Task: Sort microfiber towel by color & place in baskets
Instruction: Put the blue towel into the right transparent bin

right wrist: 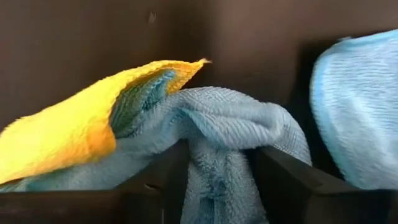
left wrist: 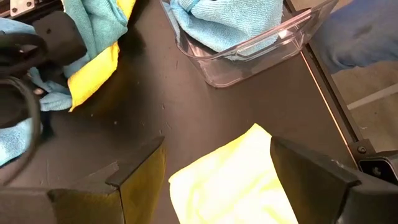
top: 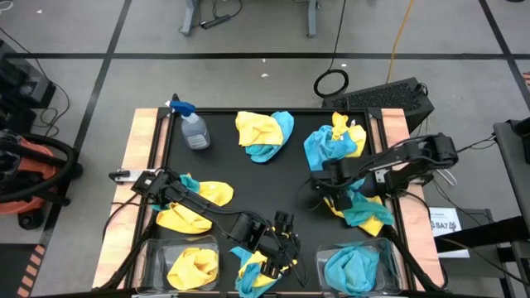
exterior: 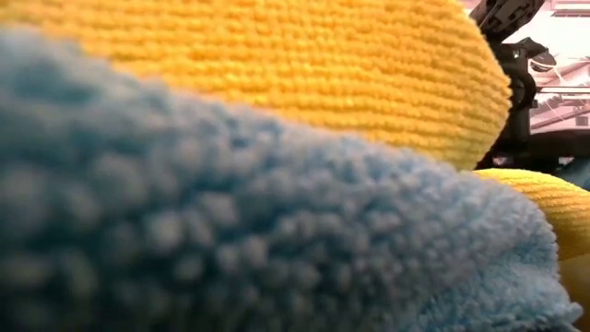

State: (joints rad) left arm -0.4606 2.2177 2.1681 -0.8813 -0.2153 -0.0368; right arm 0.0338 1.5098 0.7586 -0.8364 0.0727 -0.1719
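Scanning left to right, we note the left basket (top: 157, 263) at seven o'clock holding a yellow towel (top: 194, 266). Left pincer (top: 284, 246) spread above a yellow towel at six. Right basket (top: 389, 266) at five holds a blue towel (top: 352, 269). Right pincer (top: 325, 192), three o'clock, pinching a blue cloth (right wrist: 214, 155).

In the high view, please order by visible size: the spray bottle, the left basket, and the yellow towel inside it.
1. Left basket, the largest.
2. Yellow towel lying inside it.
3. Spray bottle, the smallest.
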